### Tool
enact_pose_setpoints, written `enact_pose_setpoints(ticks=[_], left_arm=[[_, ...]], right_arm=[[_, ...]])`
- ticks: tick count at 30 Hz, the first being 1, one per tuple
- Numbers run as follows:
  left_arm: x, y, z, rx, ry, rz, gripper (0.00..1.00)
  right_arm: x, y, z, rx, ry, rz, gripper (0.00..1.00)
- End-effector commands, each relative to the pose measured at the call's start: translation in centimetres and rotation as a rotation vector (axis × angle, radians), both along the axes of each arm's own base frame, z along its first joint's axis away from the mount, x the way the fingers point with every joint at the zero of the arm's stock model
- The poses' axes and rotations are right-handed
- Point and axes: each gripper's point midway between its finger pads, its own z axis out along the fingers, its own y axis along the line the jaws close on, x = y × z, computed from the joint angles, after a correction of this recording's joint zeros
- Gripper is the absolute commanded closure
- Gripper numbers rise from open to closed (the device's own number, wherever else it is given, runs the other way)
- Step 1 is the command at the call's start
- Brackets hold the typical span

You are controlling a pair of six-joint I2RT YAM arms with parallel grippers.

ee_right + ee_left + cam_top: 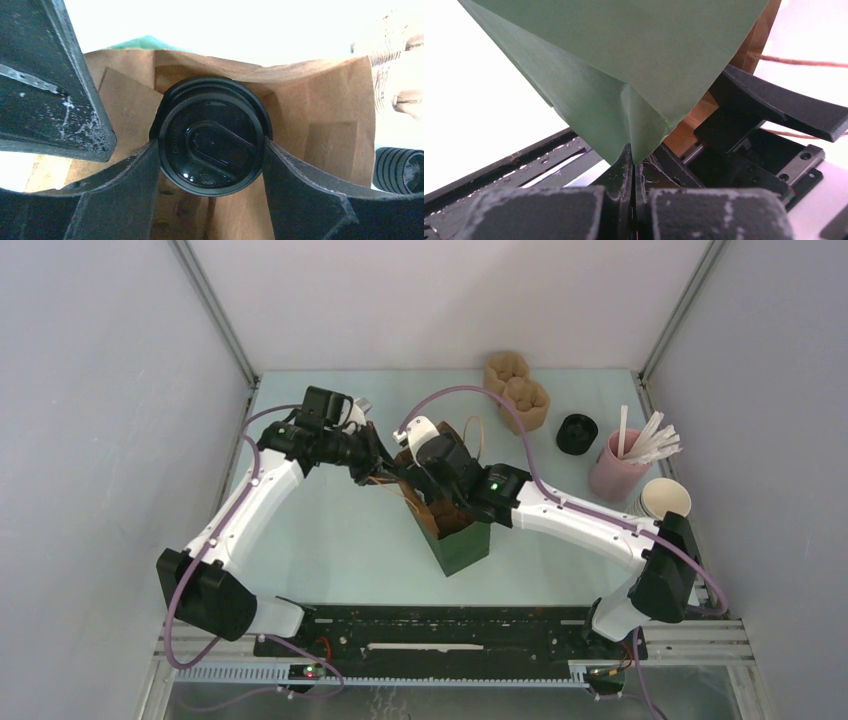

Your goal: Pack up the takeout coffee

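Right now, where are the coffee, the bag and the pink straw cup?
takeout coffee (212,150): right wrist view, middle of its black lid.
paper bag (465,548): top external view, its green front wall.
pink cup (607,480): top external view, its side wall.

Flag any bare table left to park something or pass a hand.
Biggest free patch: front-left, between the left arm and the green paper bag. Smaller strip front-right, between the bag and the right arm. Also the far-left strip beyond the left arm. Crowded: back-right, where pulp cup carrier, black lid stack, pink straw cup and paper cup stack cluster.
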Motion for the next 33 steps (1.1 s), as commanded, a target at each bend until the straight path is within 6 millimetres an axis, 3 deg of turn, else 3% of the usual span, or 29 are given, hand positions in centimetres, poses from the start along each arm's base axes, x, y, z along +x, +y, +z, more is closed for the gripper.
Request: enact_pose_setpoints(ticks=[1,10,18,28,30,33], left_arm=[[-1.4,0.4,-0.2,0.040,0.009,-0.072,1.00],[-1.9,1.8,0.5,0.115,-0.057,-0.080,1.00],[-1.6,1.8,0.0,0.126,-0.052,-0.093,1.00],[-1.6,2.0,0.5,0.145,-0.033,-0.095,1.00],[-1.5,1.9,1.2,0.139,-0.035,-0.096,0.96],[-1.5,1.9,2.4,0.127,-0.041,-0.093,0.73]], right_arm=[[-0.1,1.7,4.3,0.135,-0.085,0.003,0.63],[0.7,2.1,6.3,0.192,-0.156,-0.031,0.65],[0.0,2.9,3.7,0.143,-0.101,-0.006,0.67],[-1.5,3.2,4.7,0.176,-0.066,0.079,0.69],[-1.8,3.1,4.7,0.171,-0.057,0.086,0.69],[-2.2,2.7,4.8,0.166,-0.049,0.094,0.69]])
